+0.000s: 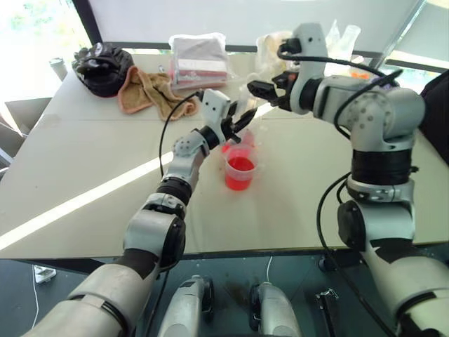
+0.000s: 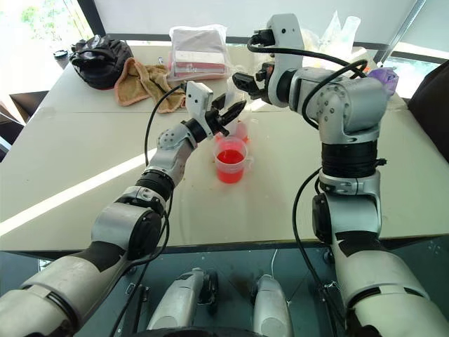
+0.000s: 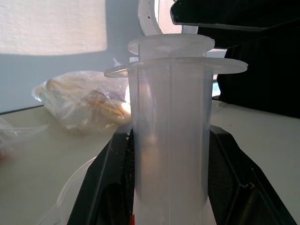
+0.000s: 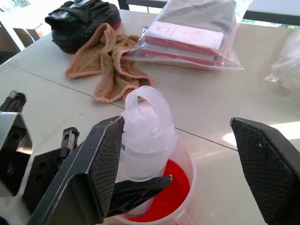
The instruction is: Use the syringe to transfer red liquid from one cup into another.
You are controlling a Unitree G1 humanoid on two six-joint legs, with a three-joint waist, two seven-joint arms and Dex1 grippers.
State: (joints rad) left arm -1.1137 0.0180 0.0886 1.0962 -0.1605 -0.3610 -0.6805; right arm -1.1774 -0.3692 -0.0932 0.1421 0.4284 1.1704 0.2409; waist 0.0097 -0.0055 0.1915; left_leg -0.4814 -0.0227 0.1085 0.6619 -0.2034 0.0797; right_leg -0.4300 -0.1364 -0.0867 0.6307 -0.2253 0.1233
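Gripping syringe point(image 3: 171, 140): left claw point(image 2: 226, 112) | right claw point(image 4: 185, 164) wide | wrist views: plunger ring, probably over cup point(image 4: 180, 187)

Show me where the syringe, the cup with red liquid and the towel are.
syringe point(image 3: 169, 140), left wrist view, on its clear barrel.
cup point(image 2: 231, 167), right eye view, on its red-filled wall.
towel point(image 4: 112, 70), right wrist view, on its middle fold.
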